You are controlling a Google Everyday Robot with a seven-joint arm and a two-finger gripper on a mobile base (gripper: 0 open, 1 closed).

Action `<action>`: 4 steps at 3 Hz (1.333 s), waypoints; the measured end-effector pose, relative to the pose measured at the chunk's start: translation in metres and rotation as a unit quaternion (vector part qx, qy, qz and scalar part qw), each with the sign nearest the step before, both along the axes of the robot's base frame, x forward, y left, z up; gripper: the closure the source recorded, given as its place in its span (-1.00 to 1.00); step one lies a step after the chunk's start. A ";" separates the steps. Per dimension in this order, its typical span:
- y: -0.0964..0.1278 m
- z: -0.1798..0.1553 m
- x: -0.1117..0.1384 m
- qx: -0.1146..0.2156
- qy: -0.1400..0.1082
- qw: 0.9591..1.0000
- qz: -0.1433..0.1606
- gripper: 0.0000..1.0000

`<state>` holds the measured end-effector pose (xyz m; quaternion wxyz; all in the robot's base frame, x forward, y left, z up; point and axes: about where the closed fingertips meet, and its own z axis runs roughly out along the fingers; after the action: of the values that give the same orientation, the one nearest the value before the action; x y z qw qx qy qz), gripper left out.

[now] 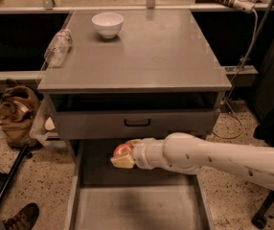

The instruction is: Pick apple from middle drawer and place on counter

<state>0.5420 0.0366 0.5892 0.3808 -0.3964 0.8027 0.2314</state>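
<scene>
The red apple (122, 150) with a yellowish patch sits at the end of my white arm, held in my gripper (123, 156), above the back part of the open middle drawer (132, 206). The gripper's fingers close around the apple, just below the grey drawer front with the black handle (137, 122). The grey counter (142, 56) lies above and behind, well above the apple.
A white bowl (108, 24) stands at the counter's back left. A clear plastic bottle (57, 48) lies on its left edge. A brown bag (16, 114) and a black pole (10, 176) are on the floor to the left. A shoe (19, 216) is at bottom left.
</scene>
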 end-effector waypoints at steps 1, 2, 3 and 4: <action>-0.011 0.061 0.012 0.069 -0.025 0.997 0.013 1.00; -0.037 0.139 0.008 0.120 -0.062 0.990 0.027 1.00; -0.046 0.204 0.004 0.128 -0.100 0.986 0.042 1.00; -0.041 0.264 0.002 0.091 -0.151 0.983 0.053 1.00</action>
<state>0.5445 -0.0040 0.8536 0.5196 -0.4322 0.6893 0.2610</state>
